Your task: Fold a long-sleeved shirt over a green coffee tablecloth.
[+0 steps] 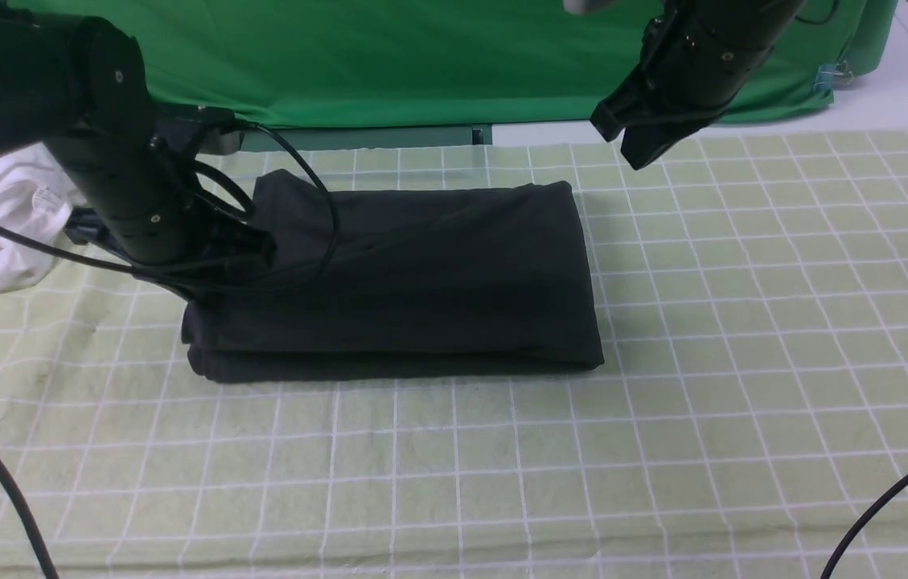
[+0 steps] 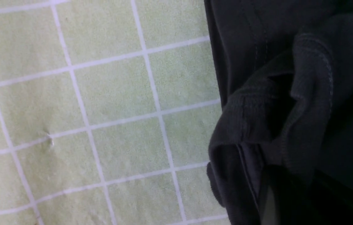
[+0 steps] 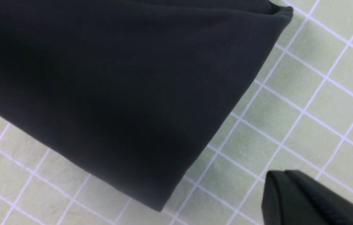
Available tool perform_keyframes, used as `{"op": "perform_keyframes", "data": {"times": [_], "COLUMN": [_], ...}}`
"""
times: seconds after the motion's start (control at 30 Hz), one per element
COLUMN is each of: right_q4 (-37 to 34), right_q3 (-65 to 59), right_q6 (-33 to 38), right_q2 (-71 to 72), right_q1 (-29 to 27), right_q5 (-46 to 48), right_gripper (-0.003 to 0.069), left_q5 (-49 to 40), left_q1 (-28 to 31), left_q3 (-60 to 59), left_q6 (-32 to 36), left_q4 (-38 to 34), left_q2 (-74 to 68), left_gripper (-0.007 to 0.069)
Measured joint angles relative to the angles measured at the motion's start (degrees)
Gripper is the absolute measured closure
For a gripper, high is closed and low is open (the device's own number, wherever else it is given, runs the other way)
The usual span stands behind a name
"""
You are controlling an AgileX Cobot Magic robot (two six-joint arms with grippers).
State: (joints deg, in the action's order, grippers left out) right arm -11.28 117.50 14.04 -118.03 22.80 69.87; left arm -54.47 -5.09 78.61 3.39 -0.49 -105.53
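Covering the counter, the gridded pale-green cloth (image 1: 743,362) runs back to a plain green backdrop (image 1: 421,56) at the far edge. On the cloth, a little left of the middle, lies the black shirt (image 1: 421,273). It is folded into a thick rectangle, with layered edges at the near left corner and a smooth fold on the right. The left arm (image 1: 124,185) reaches down to the shirt's left end, where the left jaws are clamped on a bunched, ribbed hem, as the left wrist view shows. The right arm (image 1: 703,48) hangs above the cloth off the shirt's far right corner, apart from it; the right jaws are together and hold nothing. A crumpled white garment (image 1: 11,209) lies at the far left, partly behind the left arm.
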Motion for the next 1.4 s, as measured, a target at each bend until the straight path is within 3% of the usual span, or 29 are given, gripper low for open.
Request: {"op": "perform_keyframes", "data": {"times": [0.17, 0.33, 0.53, 0.73, 0.87, 0.9, 1.0, 1.17, 1.3, 1.4], "right_q4": [-0.06, -0.06, -0.06, -0.11, -0.10, -0.10, -0.10, -0.10, -0.10, -0.10], "right_q3": [0.00, 0.00, 0.00, 0.00, 0.00, 0.00, 0.00, 0.00, 0.00, 0.00], "right_q6": [0.00, -0.05, -0.05, 0.00, 0.00, 0.00, 0.00, 0.00, 0.00, 0.00], "right_q2": [0.00, 0.00, 0.00, 0.00, 0.00, 0.00, 0.00, 0.00, 0.00, 0.00], "right_q1": [0.00, 0.00, 0.00, 0.00, 0.00, 0.00, 0.00, 0.00, 0.00, 0.00], "right_q5": [0.00, 0.00, 0.00, 0.00, 0.00, 0.00, 0.00, 0.00, 0.00, 0.00], "right_gripper": [0.0657, 0.0657, 0.0657, 0.0657, 0.0657, 0.0657, 0.0655, 0.0651, 0.0651, 0.0651], "left_q5": [-2.42, -3.80, -1.12, 0.83, 2.03, 1.73, 1.29, 1.83, 5.74, 6.95], "left_q1": [0.00, 0.07, 0.31, 0.37, 0.37, 0.18, 0.18, 0.24, 0.24, 0.24], "left_q3": [0.46, 4.89, 7.69, 7.80, 8.01, 8.06, 8.06, 8.06, 8.06, 8.06], "left_q6": [-0.44, -0.77, -1.29, -1.71, 1.67, 1.46, -2.45, -4.78, -2.40, -1.26], "left_q4": [0.49, 1.02, -3.06, -5.68, -10.46, -9.75, -4.78, -0.78, -3.19, -4.49], "left_q2": [0.21, 2.14, 2.52, 2.47, 1.53, 0.12, -2.86, -6.53, -8.44, -8.71], "left_gripper": [0.0444, 0.0234, 0.0148, 0.0148, 0.0228, 0.0277, 0.0316, 0.0300, 0.0253, 0.0296]}}
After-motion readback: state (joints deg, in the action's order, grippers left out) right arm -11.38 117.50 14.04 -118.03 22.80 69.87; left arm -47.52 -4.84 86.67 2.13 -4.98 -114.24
